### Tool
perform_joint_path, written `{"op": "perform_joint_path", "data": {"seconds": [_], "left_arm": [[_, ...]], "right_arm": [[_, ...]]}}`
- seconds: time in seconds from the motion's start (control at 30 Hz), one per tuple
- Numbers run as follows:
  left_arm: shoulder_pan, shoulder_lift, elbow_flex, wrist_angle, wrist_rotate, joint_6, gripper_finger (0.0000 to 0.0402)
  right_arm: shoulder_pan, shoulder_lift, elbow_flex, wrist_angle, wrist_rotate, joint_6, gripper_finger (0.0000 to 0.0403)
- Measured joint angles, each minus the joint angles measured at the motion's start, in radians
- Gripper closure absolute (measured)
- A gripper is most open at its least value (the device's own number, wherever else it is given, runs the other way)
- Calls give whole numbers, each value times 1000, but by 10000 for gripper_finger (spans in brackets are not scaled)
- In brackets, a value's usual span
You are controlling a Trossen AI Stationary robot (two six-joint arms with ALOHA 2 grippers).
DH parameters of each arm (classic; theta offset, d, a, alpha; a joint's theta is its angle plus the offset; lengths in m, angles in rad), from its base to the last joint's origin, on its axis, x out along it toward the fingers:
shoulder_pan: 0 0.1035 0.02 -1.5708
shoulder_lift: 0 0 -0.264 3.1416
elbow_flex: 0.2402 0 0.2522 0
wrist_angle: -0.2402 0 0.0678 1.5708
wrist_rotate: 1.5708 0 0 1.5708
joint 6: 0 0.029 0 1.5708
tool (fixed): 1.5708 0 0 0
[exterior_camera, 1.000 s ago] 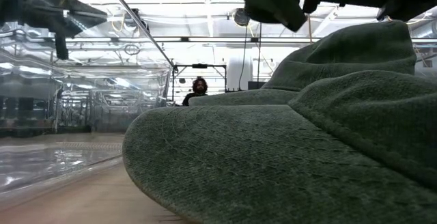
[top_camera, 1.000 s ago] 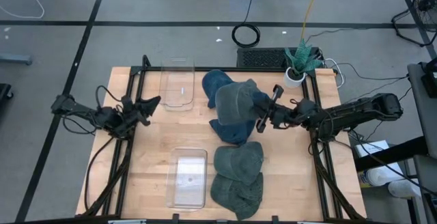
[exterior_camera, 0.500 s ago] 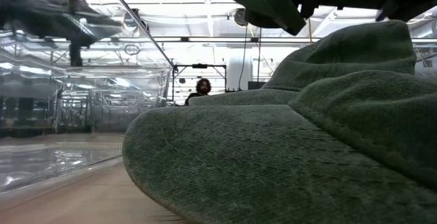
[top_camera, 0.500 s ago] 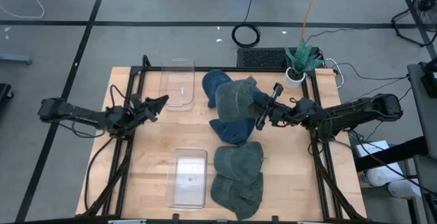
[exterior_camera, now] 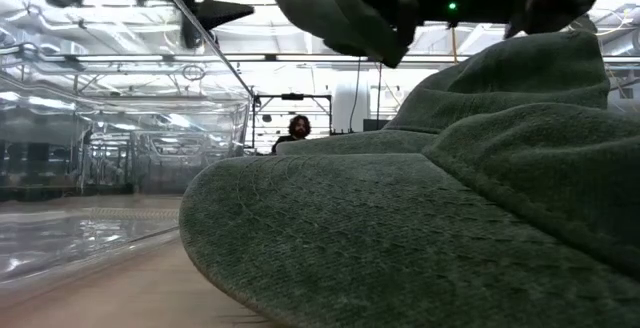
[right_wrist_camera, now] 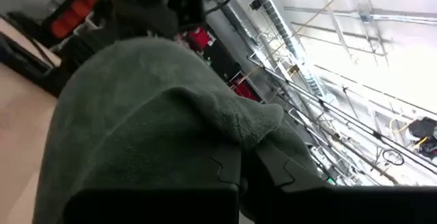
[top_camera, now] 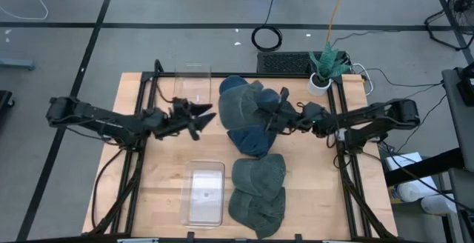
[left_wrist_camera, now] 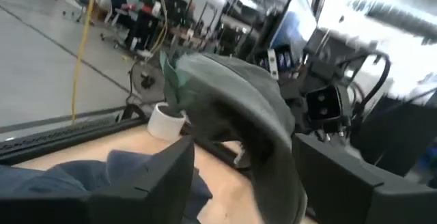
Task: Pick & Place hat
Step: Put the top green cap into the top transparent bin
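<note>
High view: right hand [top_camera: 275, 117] clamped on green hat [top_camera: 248, 107], left hand [top_camera: 201, 114] spread, empty.

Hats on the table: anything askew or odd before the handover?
Only the near one: a green hat sits right against the low camera, filling its view. The right gripper holds another green hat aloft over the blue hat; the left gripper is open beside it.

Low view: near hat [exterior_camera: 420, 238] fills the frame, cut off at 3 and 6 o'clock, hiding most of the table. Person [exterior_camera: 297, 128] behind it, at 10 o'clock from the crown, too small to make out. Left wrist view blurred. Right wrist view: grey hat [right_wrist_camera: 157, 142] blocks the tabletop.
</note>
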Motion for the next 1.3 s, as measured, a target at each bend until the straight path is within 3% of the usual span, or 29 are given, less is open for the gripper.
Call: {"op": "perform_joint_path", "data": {"seconds": [0.2,0.47,0.6,0.77,0.8,0.93,1.1,1.3], "left_arm": [[-17,104,120,-88,1,47,139],[-20,127,137,-113,-15,75,170],[-20,125,137,-112,-17,78,233],[-17,125,137,-111,-5,89,372],[-17,117,137,-115,-4,95,383],[-16,55,137,-169,-8,130,383],[-14,-70,137,-286,-92,121,391],[-14,-198,137,-526,-116,-8,392]], "right_arm": [[0,38,23,0,70,-28,403],[8,40,25,17,69,-29,403],[16,39,25,38,62,-10,403],[29,39,25,45,64,10,402],[34,40,25,45,66,10,400],[51,39,26,52,64,49,389],[53,22,31,31,76,176,366],[20,-39,114,-306,88,389,326]]}}
